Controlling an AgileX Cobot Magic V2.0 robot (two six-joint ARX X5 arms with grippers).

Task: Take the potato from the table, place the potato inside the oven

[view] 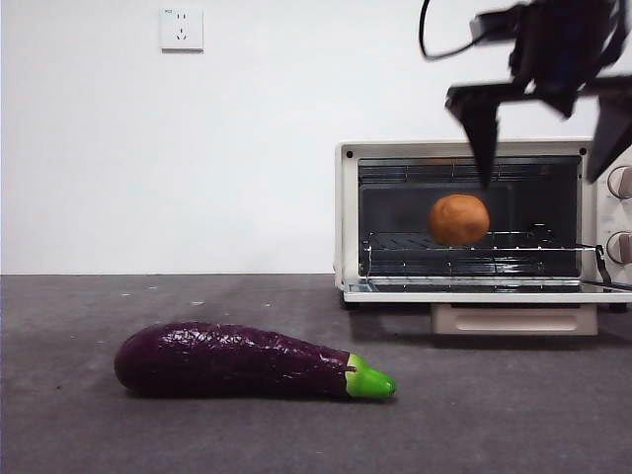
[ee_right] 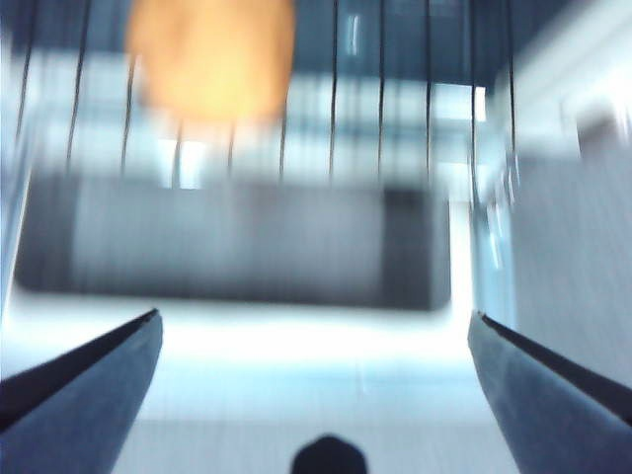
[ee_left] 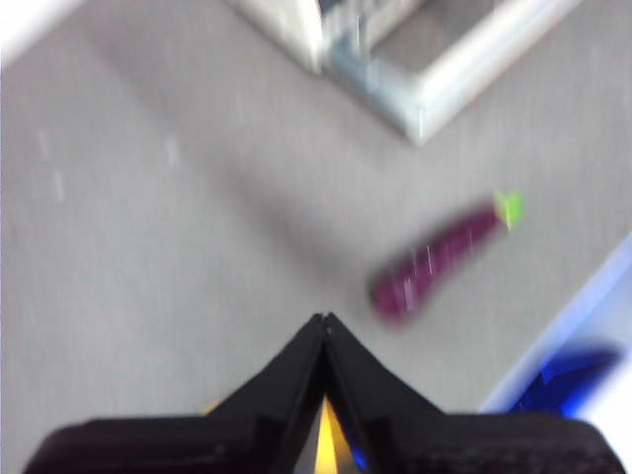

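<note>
Already the potato [view: 458,219] sits on the rack inside the oven [view: 346,212], door down.

The right gripper [view: 541,133] hangs just above the open door [view: 474,293], fingers spread wide and empty, so the potato lies free of it. That suggests placing is done; the arm looks clear to back off. The left gripper [ee_left: 324,321] moves high above the table [view: 197,434], away from the eggplant [view: 252,361], fingers pressed together on nothing.

I see the rounded, matte orange-brown potato [view: 458,219] resting on the wire rack inside the cream-beige toaster oven [view: 348,217], right of frame centre. The oven's glass door lies open, flat above the dark grey speckled table [view: 197,434].
</note>
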